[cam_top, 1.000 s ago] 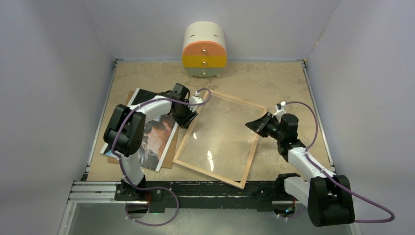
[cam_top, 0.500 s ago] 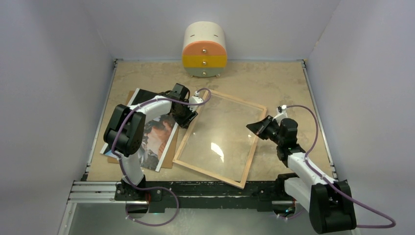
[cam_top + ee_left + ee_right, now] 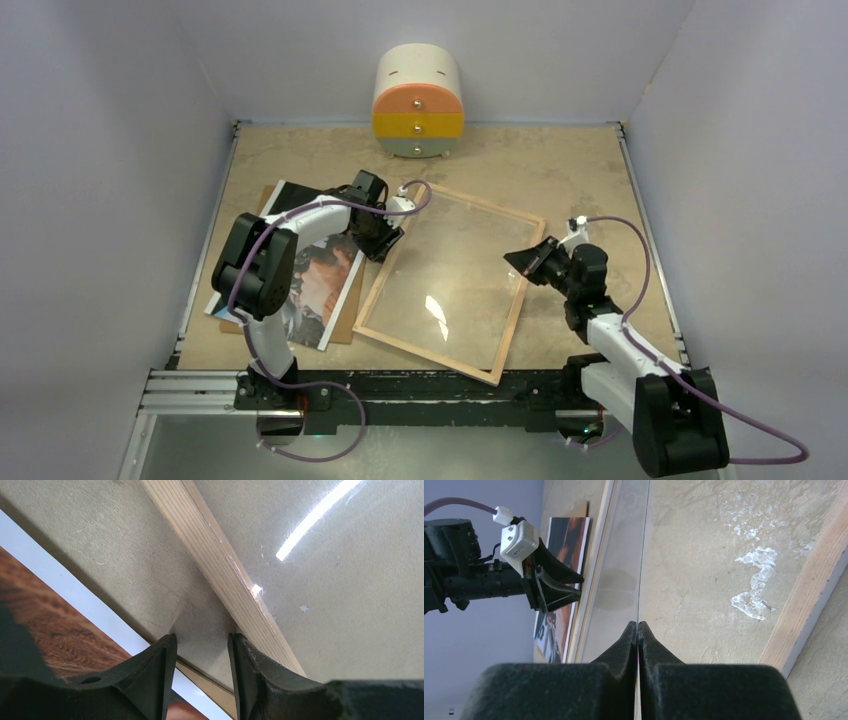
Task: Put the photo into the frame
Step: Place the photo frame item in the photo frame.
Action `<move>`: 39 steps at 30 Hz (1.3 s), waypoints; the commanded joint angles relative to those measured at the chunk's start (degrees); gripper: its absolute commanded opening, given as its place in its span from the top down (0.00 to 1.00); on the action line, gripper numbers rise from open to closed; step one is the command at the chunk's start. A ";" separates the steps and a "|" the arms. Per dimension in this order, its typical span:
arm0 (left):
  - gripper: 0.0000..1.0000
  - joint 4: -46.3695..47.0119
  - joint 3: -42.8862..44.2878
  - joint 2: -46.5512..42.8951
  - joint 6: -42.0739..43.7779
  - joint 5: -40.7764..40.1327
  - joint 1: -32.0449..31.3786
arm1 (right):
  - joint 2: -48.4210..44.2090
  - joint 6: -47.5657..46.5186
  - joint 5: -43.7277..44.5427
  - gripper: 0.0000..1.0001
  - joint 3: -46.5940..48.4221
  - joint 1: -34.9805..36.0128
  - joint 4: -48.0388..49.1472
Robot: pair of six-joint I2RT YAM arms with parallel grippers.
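Observation:
The frame (image 3: 425, 352) lies flat mid-table, wood-coloured rim up. My right gripper (image 3: 520, 258) is shut on the right edge of its clear glass pane (image 3: 450, 260). In the right wrist view the pane (image 3: 619, 555) runs edge-on from between the closed fingertips of that gripper (image 3: 638, 626), lifted off the rim (image 3: 814, 595). My left gripper (image 3: 380, 238) is open and empty at the frame's left rim (image 3: 215, 560), one fingertip (image 3: 167, 645) over the photo's side, the other (image 3: 237, 645) against the rim. The photo (image 3: 320, 280), dark and orange-brown with a white border, lies left of the frame.
A plain brown backing board (image 3: 348, 318) lies under the photo, sticking out at its near right corner. A small rounded drawer unit (image 3: 418, 102) with orange, yellow and green fronts stands at the back wall. Metal rails border the table.
My right arm has barely moved while its gripper shut on the pane, and the glare on the glass has shifted. The left arm has not moved.

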 commanded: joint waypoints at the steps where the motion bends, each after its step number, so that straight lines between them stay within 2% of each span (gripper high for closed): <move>1: 0.55 0.81 0.31 0.23 0.08 0.58 0.01 | 0.71 0.32 2.29 1.00 -0.58 0.52 3.64; 15: 0.55 0.81 0.49 0.10 0.28 0.32 -0.06 | 4.42 -1.55 3.72 1.00 -0.36 0.77 2.41; 19: 0.55 0.79 0.40 0.07 0.36 0.15 -0.07 | 5.87 -2.68 3.66 0.87 -0.28 1.29 1.66; 26: 0.55 0.81 0.40 -0.13 0.55 -0.16 -0.01 | 5.82 -6.26 7.68 0.56 1.53 3.95 -3.43; 33: 0.55 0.72 0.32 -0.17 0.59 -0.21 -0.05 | 3.55 -9.37 14.15 0.35 3.38 5.72 -10.56; 36: 0.55 0.72 0.31 -0.11 0.65 -0.30 -0.07 | 2.06 -10.63 17.37 0.18 4.14 6.20 -14.07; 38: 0.55 0.68 0.31 -0.15 0.72 -0.37 -0.02 | 0.88 -11.36 19.22 0.02 4.65 6.43 -16.15; 39: 0.55 0.64 0.31 -0.15 0.70 -0.34 0.00 | 0.44 -11.64 20.42 0.01 4.92 6.56 -17.52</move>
